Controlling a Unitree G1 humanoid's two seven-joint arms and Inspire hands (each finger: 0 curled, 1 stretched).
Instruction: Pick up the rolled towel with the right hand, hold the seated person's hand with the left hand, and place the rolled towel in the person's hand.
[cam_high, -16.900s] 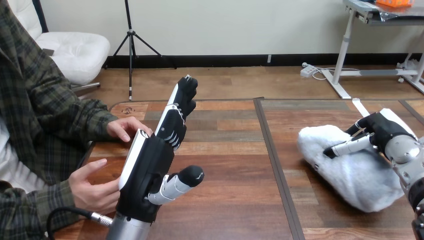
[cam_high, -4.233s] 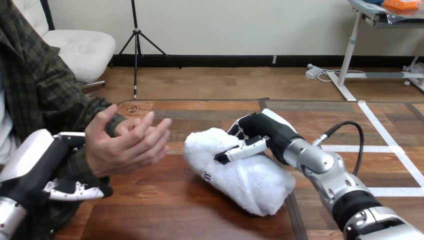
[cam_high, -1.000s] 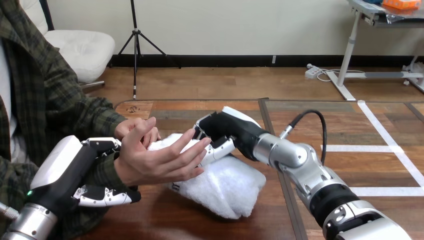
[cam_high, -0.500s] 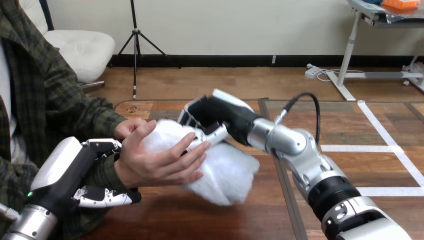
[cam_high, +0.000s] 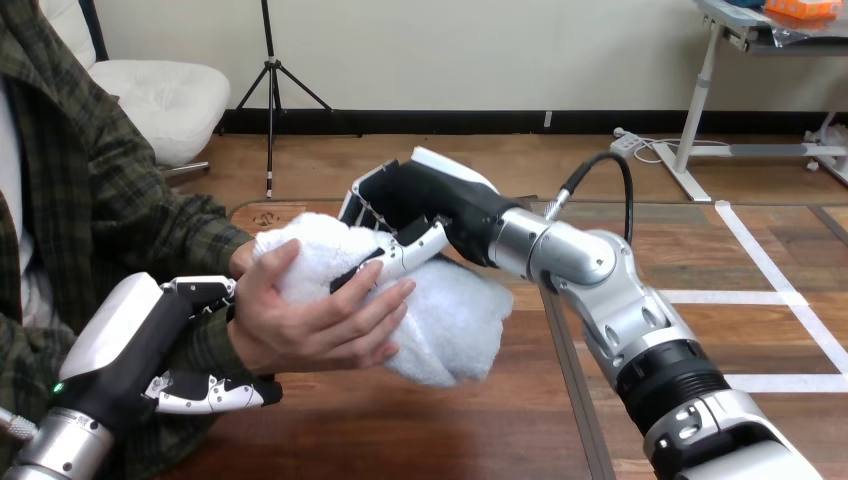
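Note:
The white rolled towel hangs above the table at mid view, its left end resting in the person's hand, whose fingers curl up around it. My right hand grips the towel from above and behind, thumb pressed on its front. My left hand sits at the lower left, fingers and thumb curled round the person's wrist from below.
The wooden table stretches to the right with a dark seam down its middle. The person's other hand shows just behind the towel's left end. The person's torso and sleeve fill the left side.
My right hand has lifted the towel up and to the left, off the table and into the person's palm. The person's fingers have closed further around it. My left hand has come down and closed round the person's wrist.

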